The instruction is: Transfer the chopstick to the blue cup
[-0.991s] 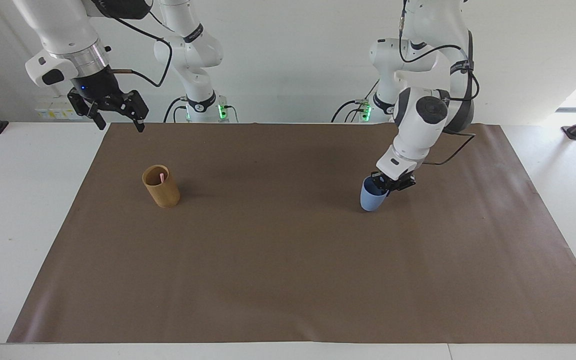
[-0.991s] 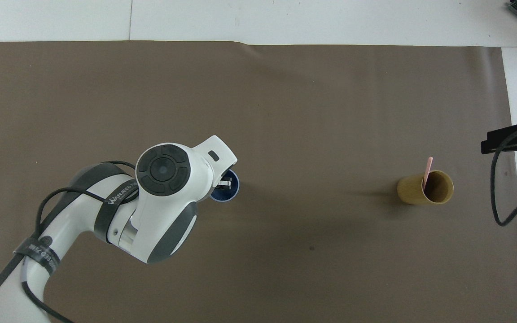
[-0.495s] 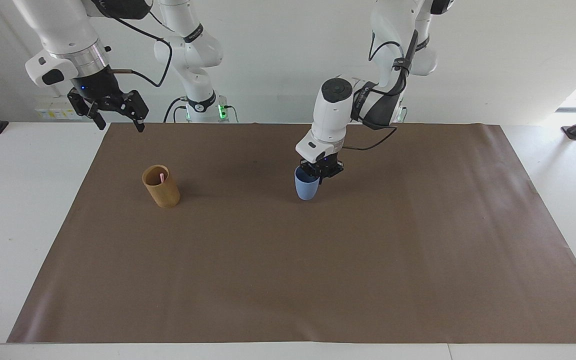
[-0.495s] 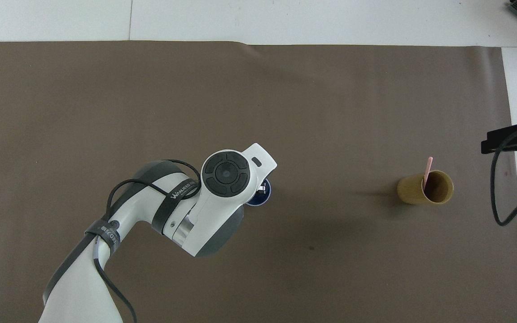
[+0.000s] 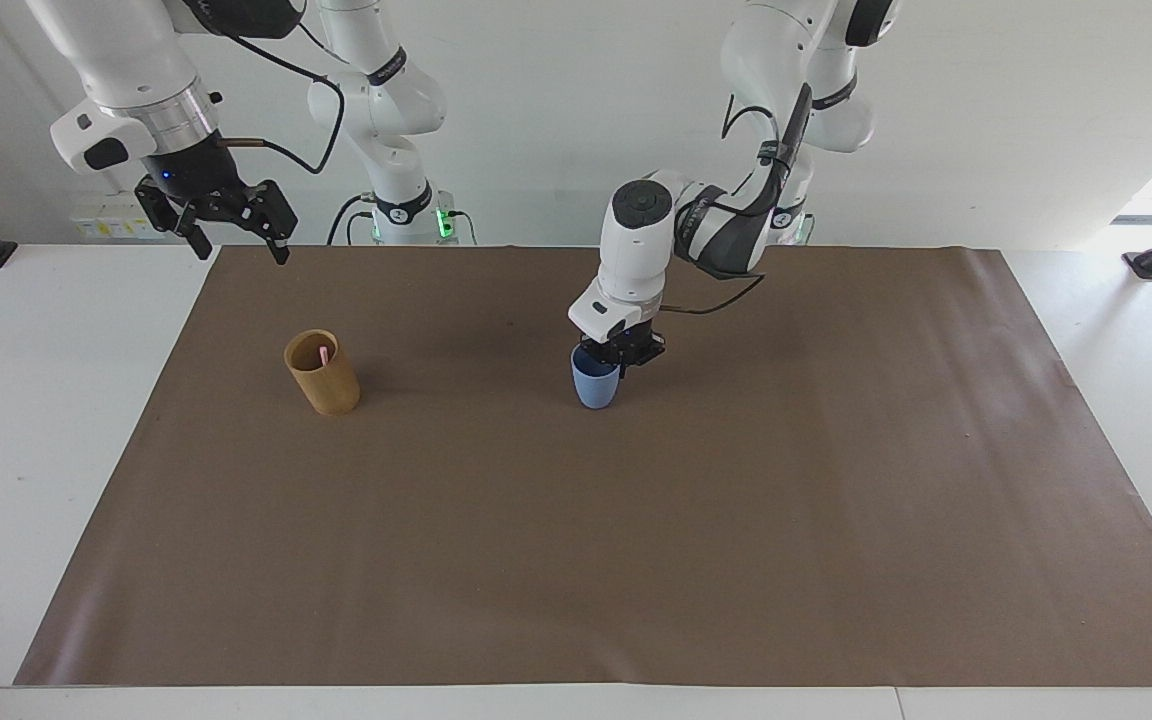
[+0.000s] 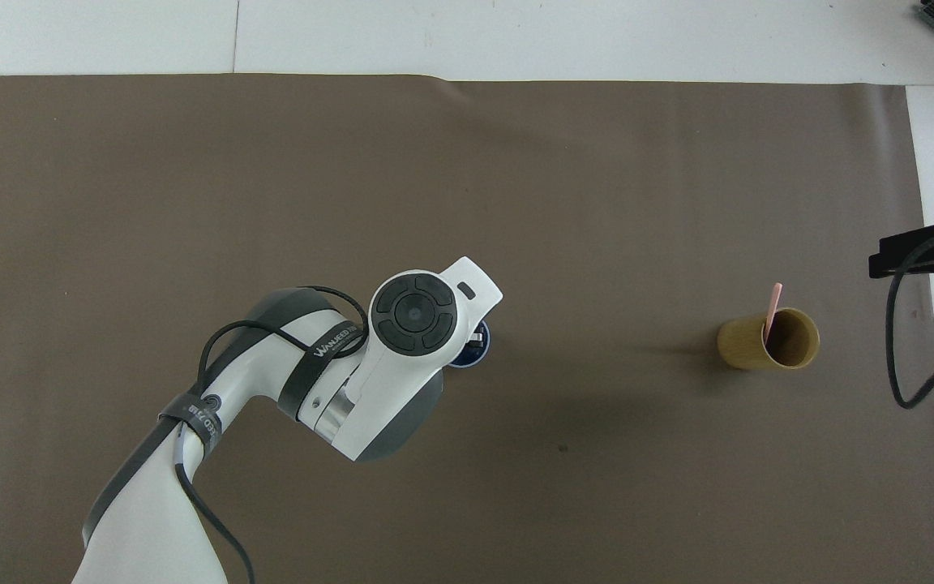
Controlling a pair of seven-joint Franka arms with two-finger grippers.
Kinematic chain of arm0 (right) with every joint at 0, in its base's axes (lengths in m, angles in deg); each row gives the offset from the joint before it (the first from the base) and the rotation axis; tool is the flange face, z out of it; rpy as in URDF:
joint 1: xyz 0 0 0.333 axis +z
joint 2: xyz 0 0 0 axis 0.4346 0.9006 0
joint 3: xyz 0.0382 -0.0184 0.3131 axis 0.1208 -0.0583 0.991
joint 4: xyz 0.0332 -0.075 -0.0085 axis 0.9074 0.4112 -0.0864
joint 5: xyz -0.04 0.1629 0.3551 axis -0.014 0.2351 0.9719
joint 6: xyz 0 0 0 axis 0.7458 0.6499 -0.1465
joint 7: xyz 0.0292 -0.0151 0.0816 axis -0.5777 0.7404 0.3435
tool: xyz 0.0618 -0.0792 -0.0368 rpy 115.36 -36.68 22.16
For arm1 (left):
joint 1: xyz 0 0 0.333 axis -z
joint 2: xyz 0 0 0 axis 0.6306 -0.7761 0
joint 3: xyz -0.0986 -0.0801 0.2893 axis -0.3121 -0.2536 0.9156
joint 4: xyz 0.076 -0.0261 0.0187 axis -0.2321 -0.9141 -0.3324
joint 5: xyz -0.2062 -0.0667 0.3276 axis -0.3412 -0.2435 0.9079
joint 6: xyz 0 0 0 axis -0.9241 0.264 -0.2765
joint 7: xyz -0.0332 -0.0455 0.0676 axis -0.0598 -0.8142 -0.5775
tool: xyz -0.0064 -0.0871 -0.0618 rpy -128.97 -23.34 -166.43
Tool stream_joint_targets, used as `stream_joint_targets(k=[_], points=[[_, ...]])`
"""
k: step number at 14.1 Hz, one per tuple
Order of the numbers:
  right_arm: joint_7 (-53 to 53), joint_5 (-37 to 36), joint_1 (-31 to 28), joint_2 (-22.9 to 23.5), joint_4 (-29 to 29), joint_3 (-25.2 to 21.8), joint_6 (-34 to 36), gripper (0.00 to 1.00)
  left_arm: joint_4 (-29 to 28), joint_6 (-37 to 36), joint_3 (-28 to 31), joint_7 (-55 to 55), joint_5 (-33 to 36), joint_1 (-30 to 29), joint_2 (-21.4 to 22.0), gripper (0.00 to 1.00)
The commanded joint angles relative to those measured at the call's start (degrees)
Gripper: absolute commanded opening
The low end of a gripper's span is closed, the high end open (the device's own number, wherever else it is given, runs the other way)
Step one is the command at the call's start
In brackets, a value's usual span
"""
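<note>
The chopstick (image 5: 323,354) stands nearly upright in the bamboo holder (image 5: 322,373) toward the right arm's end of the table, nearest the open, waiting right gripper (image 5: 233,232), well apart from the blue cup (image 5: 594,385), at whose rim the left gripper (image 5: 620,356) sits, grip unclear.

We find a mat (image 5: 576,520) covering most of the table (image 5: 26,400), with the blue cup (image 5: 594,384) upright on it near the middle and the left gripper (image 5: 620,358) at its rim. A cylinder holder (image 5: 322,373) stands on the mat toward the right arm's end, well apart from the cup, and the chopstick (image 6: 772,312) leans inside it. The right gripper (image 5: 232,230) hangs over the mat's edge at that end.
</note>
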Motion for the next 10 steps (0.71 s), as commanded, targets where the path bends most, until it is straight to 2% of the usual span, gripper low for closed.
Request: stream_joint_targets(k=[1, 5, 10], points=[[1.02, 1.51, -0.45, -1.17, 1.41, 0.07, -0.09, 1.0, 1.17, -2.13, 1.13, -0.87, 1.68, -1.78, 2.44, 1.0], [1.02, 1.51, -0.45, -1.17, 1.41, 0.07, -0.09, 1.0, 1.53, -5.38, 1.04, 2.01, 1.6, -9.78, 7.36, 1.0], [1.02, 1.51, -0.45, -1.17, 1.41, 0.07, -0.09, 1.0, 0.91, -13.46, 1.04, 23.17, 0.89, -21.55, 12.12, 1.0]])
